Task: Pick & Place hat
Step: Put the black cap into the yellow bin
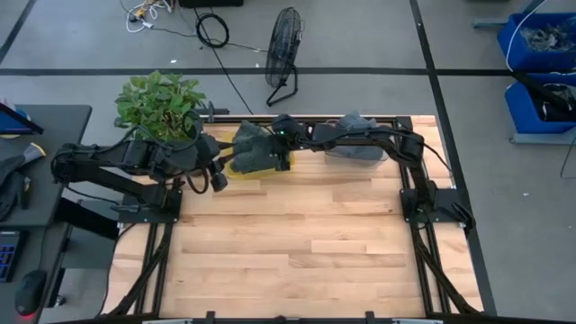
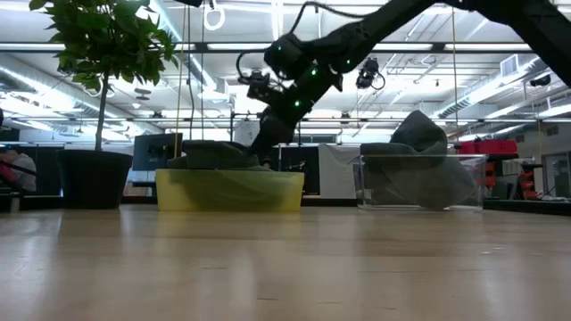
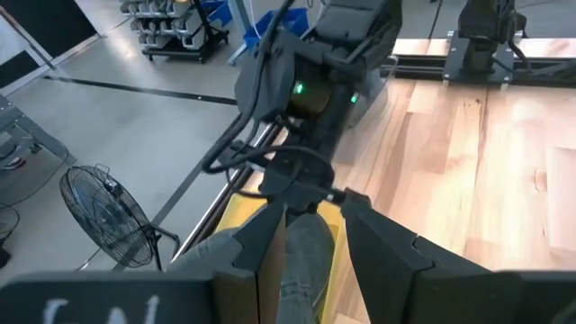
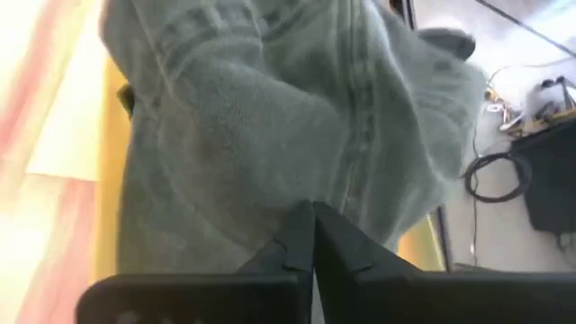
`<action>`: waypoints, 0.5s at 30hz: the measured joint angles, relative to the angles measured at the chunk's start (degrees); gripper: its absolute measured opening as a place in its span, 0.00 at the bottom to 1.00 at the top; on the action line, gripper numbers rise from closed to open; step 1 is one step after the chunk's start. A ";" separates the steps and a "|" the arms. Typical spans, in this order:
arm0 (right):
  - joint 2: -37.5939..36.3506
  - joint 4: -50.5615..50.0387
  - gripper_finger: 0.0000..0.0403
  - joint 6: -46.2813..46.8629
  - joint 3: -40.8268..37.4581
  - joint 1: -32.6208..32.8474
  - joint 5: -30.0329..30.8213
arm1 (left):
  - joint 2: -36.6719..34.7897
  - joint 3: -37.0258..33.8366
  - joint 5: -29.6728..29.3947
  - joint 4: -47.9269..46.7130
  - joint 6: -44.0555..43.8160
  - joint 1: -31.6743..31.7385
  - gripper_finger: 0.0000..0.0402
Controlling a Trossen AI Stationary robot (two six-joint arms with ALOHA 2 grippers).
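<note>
A grey hat (image 1: 255,147) lies in a yellow bin (image 2: 229,191) at the table's far edge; it also shows in the right wrist view (image 4: 270,117). My right gripper (image 1: 281,137) reaches down into that bin and is shut on the hat (image 2: 214,157). My left gripper (image 1: 216,177) is open and empty, just left of the yellow bin and pointing toward it. More grey hats (image 2: 419,134) sit in a clear bin (image 1: 360,148) to the right. My right gripper pinches the hat's cloth (image 4: 310,193) between its two closed fingertips (image 4: 297,238). It comes from above, slanting down from the table's right. The fingers hide whether it has a fold or an edge. The hat rests in the yellow bin.
A potted plant (image 1: 160,103) stands at the far left corner, close behind my left arm. The right arm stretches along the far edge over the clear bin. The bare wooden tabletop (image 1: 297,243) spreads toward the near edge. A fan (image 1: 283,54) stands on the floor beyond the table.
</note>
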 joint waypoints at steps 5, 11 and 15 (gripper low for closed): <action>2.37 0.74 0.01 2.36 -0.01 0.16 0.04 | 0.00 0.00 0.01 -0.05 0.00 0.00 0.31; 2.35 -1.26 0.00 0.82 0.01 1.17 0.24 | 0.00 0.00 0.01 -0.03 -0.02 0.00 0.31; 1.58 -3.69 0.00 2.69 0.04 1.36 0.85 | 0.00 0.00 0.01 -0.02 -0.47 0.00 0.31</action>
